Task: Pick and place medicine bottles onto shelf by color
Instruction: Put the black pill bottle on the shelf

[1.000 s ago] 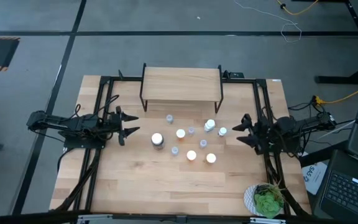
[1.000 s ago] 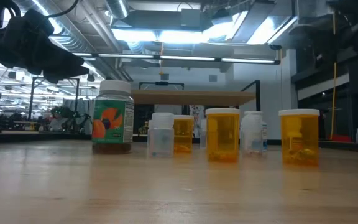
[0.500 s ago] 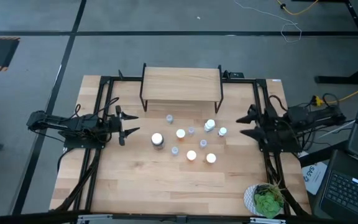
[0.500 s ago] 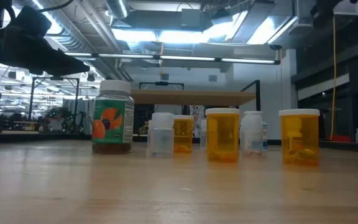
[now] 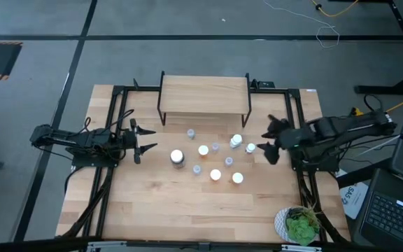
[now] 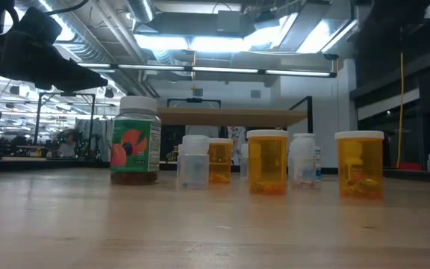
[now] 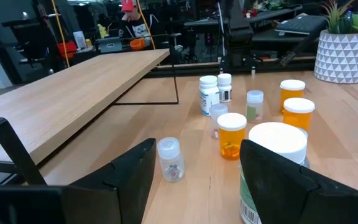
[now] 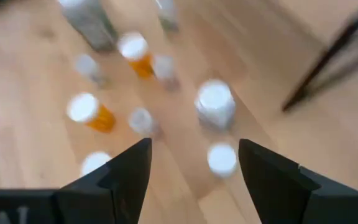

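Presently the right pincer [image 5: 271, 143] hangs spread and empty beside the medicine bottles [image 5: 215, 157], probably lining up on the nearest white one. Bottles are clustered mid-bench [image 5: 173, 203], before the bare shelf [image 5: 203, 94]. Left pincer [image 5: 145, 141] waits, likewise spread and empty.

Grey floor [image 5: 187, 21], ceiling striplights [image 6: 230, 41], laptop [image 5: 397, 210] rt.
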